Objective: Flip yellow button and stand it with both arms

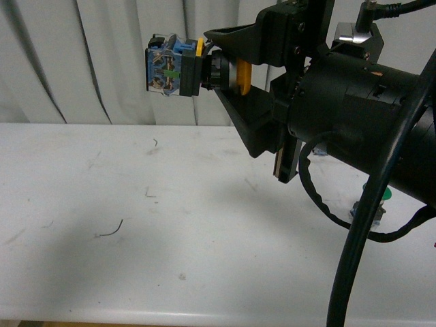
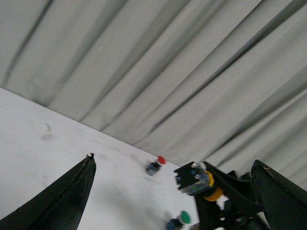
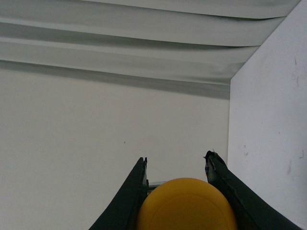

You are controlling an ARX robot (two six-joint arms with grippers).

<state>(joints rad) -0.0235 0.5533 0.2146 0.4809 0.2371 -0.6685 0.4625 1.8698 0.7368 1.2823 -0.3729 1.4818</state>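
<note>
My right claw [image 1: 216,63] is clamped on the yellow button [image 1: 170,68], pinching it at the cap end. It holds the button sideways, well above the white counter [image 1: 204,225], with the blue contact block pointing toward my left arm's side, in front of the grey curtain [image 1: 88,61]. My left claw [image 2: 173,159] is spread wide and grips nothing. In its wrist view I see a red button [image 2: 156,165] and a green button [image 2: 180,220] sitting apart on the counter.
</note>
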